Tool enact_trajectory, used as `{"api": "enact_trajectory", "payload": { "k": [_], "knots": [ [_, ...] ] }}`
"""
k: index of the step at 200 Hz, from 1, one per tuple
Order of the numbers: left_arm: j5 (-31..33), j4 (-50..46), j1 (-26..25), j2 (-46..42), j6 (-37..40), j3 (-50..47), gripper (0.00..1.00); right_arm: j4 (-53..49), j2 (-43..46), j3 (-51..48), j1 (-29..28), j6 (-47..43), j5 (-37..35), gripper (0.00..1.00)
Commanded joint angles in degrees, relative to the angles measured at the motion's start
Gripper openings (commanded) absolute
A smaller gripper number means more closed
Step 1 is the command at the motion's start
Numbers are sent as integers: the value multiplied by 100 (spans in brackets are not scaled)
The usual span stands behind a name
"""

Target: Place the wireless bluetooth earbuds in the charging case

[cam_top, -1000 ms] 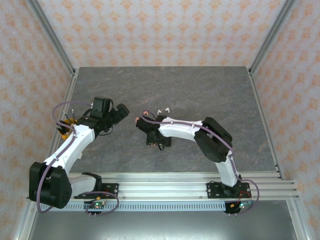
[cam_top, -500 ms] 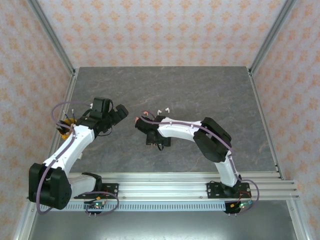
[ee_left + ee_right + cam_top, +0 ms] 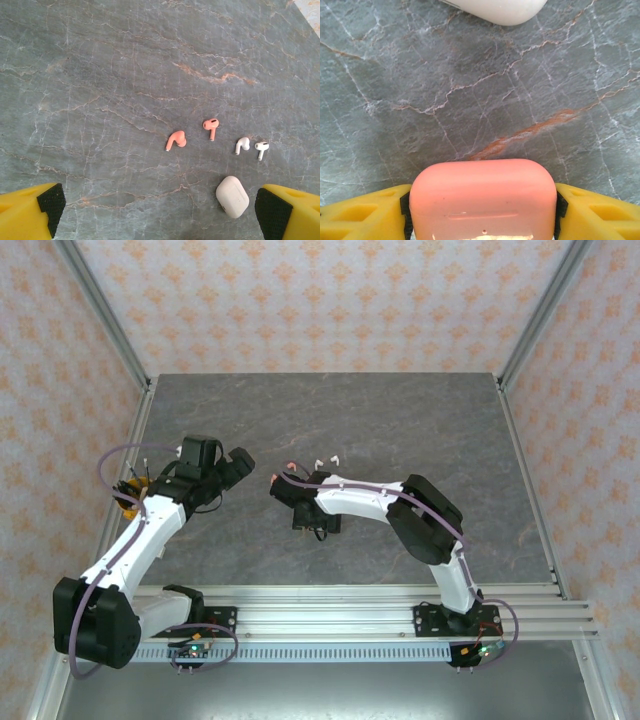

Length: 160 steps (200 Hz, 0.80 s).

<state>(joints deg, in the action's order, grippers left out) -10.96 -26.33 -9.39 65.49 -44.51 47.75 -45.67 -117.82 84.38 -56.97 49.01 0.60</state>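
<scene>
Two coral-red earbuds (image 3: 176,140) (image 3: 211,126) and two white earbuds (image 3: 242,145) (image 3: 261,148) lie loose in a row on the grey stone tabletop. A shut white charging case (image 3: 232,196) lies just nearer than the white pair. My left gripper (image 3: 160,215) hovers above them, open wide, with nothing between its yellow fingers (image 3: 30,215). My right gripper (image 3: 482,205) is shut on a coral-red charging case (image 3: 482,200), its pads pressed against both sides of it, low over the table. The white case (image 3: 495,7) sits just ahead of it. From above, the white earbuds (image 3: 328,460) lie beyond the right gripper (image 3: 283,488).
An orange-and-yellow object (image 3: 130,495) sits at the table's left edge beside the left arm. Metal frame posts (image 3: 520,340) stand at the table's corners. Bare tabletop (image 3: 400,410) stretches behind and to the right of the earbuds.
The left arm's elbow has swung slightly left, and its gripper stays open. The right arm has barely moved and still holds the coral case.
</scene>
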Motion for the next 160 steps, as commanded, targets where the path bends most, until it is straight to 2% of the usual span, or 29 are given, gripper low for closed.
{"api": "enact_trajectory", "payload": {
  "k": [1, 21, 65, 160],
  "knots": [
    [30, 30, -54, -74, 101, -143, 100, -179, -110, 2, 108, 117, -403, 68],
    [-10, 57, -54, -38, 101, -152, 100, -183, -97, 6, 107, 109, -407, 62],
    [-11, 107, -59, 19, 101, -187, 100, -153, 41, -53, 114, 117, -407, 57],
    [-57, 621, -133, -78, 66, -548, 100, -54, 735, -376, 148, 428, -597, 56]
  ]
}}
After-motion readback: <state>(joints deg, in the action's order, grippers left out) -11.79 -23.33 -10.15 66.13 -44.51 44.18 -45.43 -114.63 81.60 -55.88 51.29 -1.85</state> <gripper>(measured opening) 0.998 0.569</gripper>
